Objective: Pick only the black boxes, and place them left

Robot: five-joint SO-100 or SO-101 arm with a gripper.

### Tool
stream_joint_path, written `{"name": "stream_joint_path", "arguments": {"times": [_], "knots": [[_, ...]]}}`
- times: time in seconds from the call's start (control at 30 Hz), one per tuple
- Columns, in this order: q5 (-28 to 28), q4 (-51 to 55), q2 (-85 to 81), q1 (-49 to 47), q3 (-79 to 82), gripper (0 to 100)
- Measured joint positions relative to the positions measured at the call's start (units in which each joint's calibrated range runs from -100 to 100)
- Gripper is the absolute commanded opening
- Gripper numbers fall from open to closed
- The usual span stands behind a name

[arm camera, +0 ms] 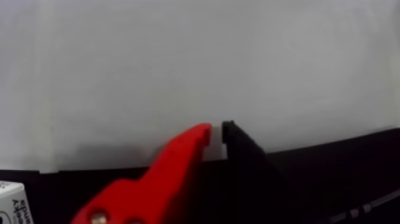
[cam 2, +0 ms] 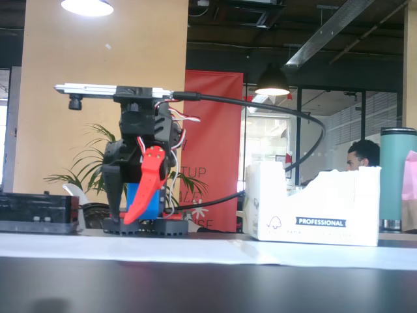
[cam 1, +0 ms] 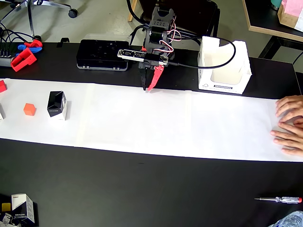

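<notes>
**Arm parked, end effector empty, one black box on the paper**

Overhead view: end effector (cam 1: 147,88) hangs at the far edge of the white paper strip (cam 1: 156,118), red and black fingers nearly together, holding nothing. Black box (cam 1: 57,105) stands on the paper at the view's left, well apart from the arm. Orange cube (cam 1: 29,109) just beside it; red cube (cam 1: 2,86) at the left edge. Another black-and-white carton (cam 1: 22,208) sits on the dark bench (cam 1: 151,189) at bottom left, partly cut off. Large white open carton (cam 1: 223,66) at the arm's right. A person's hand (cam 1: 289,124) rests on the paper's right end. Screwdriver (cam 1: 279,200) at bottom right.

Fixed view: arm folded, end effector (cam 2: 130,218) pointing down near the paper, empty. No black box visible here.

Wrist view: fingertips (arm camera: 201,134) almost touching, slim gap, nothing between. Paper, dark table and a white carton's corner below.

Progress: cannot tell whether the visible black box counts as placed; it already sits left in the overhead view. No pick underway.
</notes>
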Motion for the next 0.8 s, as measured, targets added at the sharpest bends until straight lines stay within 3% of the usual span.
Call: {"name": "stream_joint_path", "arguments": {"times": [0.43,0.8], "knots": [[0.0,0.0,0.0,0.0,-2.6,0],[0.5,0.0,12.3,0.0,-20.6,21]]}}
